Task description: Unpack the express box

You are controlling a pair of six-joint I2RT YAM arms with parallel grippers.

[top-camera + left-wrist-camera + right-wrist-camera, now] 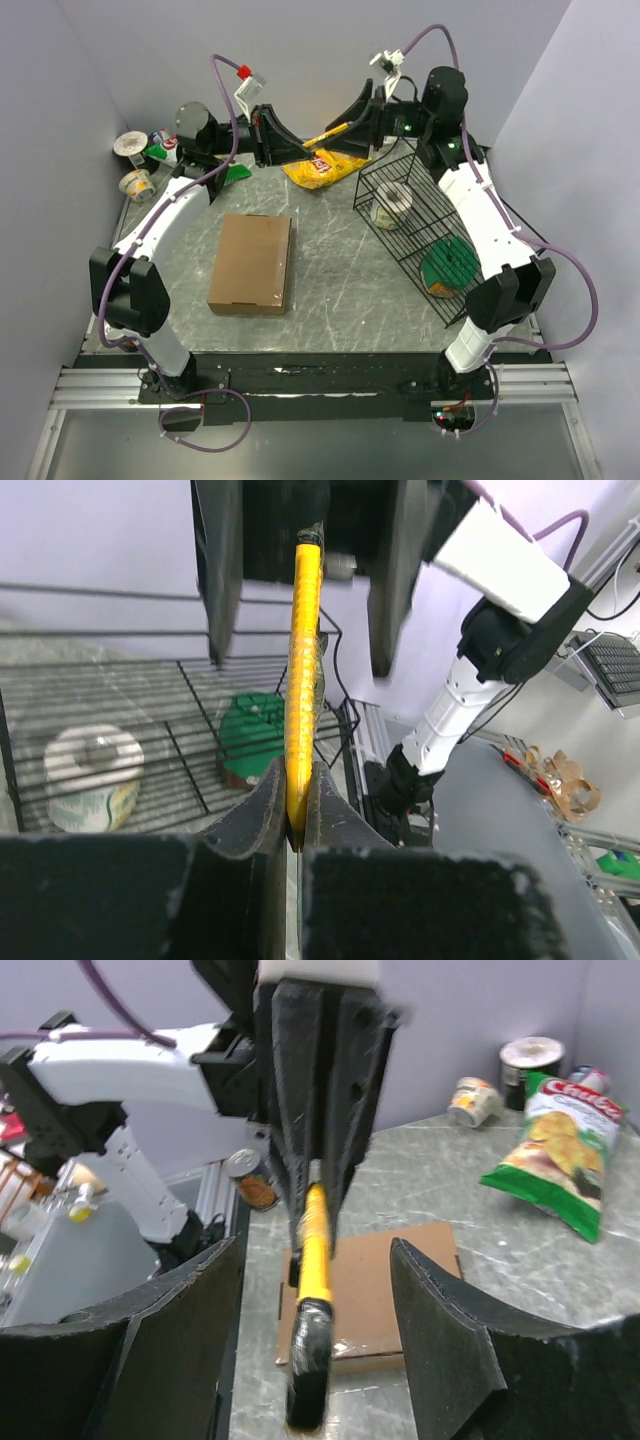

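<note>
The express box (252, 263) lies flat and closed on the table's left-middle, a plain brown cardboard mailer; it also shows below the jaws in the right wrist view (405, 1280). My left gripper (298, 150) (295, 815) is shut on a yellow-handled tool (303, 670), held in the air at the back of the table. The tool's black end (310, 1360) points at my right gripper (312, 1260) (348, 128), which faces the left one. The right jaws stand open on either side of that end and are not touching it.
A black wire basket (420, 215) lies at the right, holding a white tub (392, 200) and a green round thing (450, 265). A yellow chip bag (322, 168) lies under the grippers. A green chip bag (565, 1150) and cups (135, 165) crowd the back-left corner.
</note>
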